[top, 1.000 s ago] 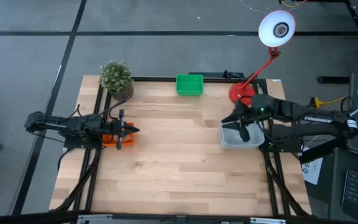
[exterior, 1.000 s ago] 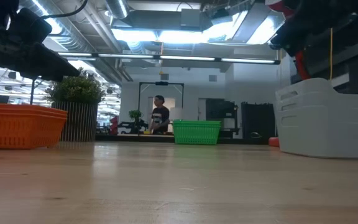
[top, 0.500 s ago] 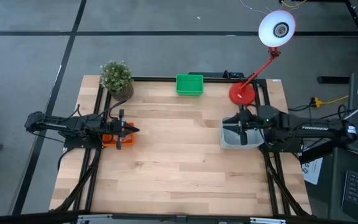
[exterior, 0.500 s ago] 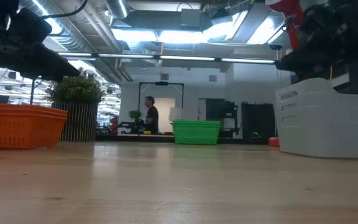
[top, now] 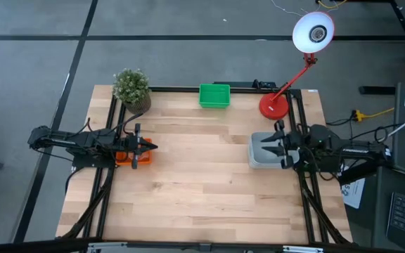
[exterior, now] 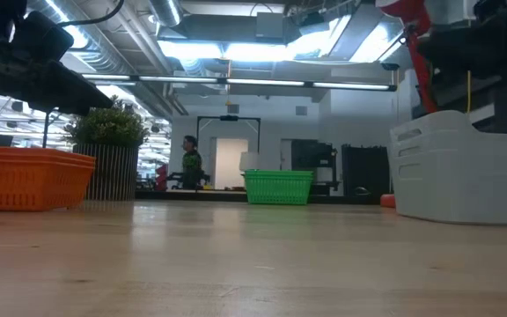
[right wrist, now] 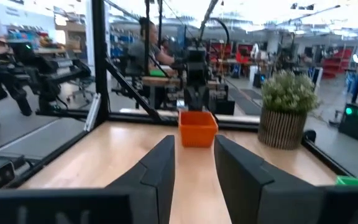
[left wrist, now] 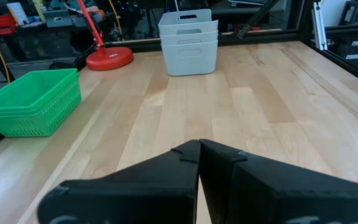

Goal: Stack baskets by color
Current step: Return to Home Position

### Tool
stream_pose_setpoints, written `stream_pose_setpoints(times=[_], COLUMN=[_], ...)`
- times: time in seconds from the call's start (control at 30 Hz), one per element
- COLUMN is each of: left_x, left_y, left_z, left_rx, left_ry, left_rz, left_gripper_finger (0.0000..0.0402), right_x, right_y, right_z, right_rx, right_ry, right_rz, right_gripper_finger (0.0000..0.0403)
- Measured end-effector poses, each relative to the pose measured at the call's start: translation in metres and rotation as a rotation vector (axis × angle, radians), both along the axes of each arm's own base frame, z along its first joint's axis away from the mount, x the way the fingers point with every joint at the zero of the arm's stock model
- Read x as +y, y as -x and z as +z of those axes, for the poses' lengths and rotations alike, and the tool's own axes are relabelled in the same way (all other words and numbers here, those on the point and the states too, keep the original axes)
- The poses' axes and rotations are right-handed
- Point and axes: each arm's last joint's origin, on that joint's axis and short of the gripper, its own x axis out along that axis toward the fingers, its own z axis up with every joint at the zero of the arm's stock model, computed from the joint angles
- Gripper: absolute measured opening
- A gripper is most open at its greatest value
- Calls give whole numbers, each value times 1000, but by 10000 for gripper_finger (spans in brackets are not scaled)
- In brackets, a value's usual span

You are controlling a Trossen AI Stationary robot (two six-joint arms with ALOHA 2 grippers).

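Note:
Three grey baskets [left wrist: 188,42] stand nested in one stack near the table's right edge [top: 257,161]. An orange basket stack [top: 124,159] sits at the left edge, also seen in the right wrist view [right wrist: 197,129]. Green baskets [top: 214,95] rest at the far edge. My left gripper [top: 153,146] hovers level above the orange baskets, shut and empty [left wrist: 199,152]. My right gripper [top: 261,148] points level above the grey stack, open [right wrist: 193,146], with nothing between its fingers.
A potted plant [top: 133,88] stands at the far left corner. A red lamp base [top: 273,105] sits at the far right, its white head [top: 313,31] beyond the table. Bare wood [top: 202,176] spans the table's middle and near side. A person [exterior: 188,162] walks far behind.
My right gripper has drawn back toward the table's right edge and sunk, tipping from a forward slant to level above the grey stack; its fingers stay open. The baskets have not moved. The person in the background has walked leftward.

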Motion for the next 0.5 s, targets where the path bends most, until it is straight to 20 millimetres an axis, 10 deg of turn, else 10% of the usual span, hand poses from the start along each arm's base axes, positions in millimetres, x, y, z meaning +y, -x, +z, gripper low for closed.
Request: stream_pose_setpoints(times=[0.5], left_x=[0], left_y=[0], left_z=[0], left_rx=[0], left_ry=[0], left_rz=[0], left_gripper_finger=[0], right_x=[4], right_y=[2], right_z=[-24], right_rx=[38], right_ry=[2], right_rz=[44], right_gripper_finger=[113])
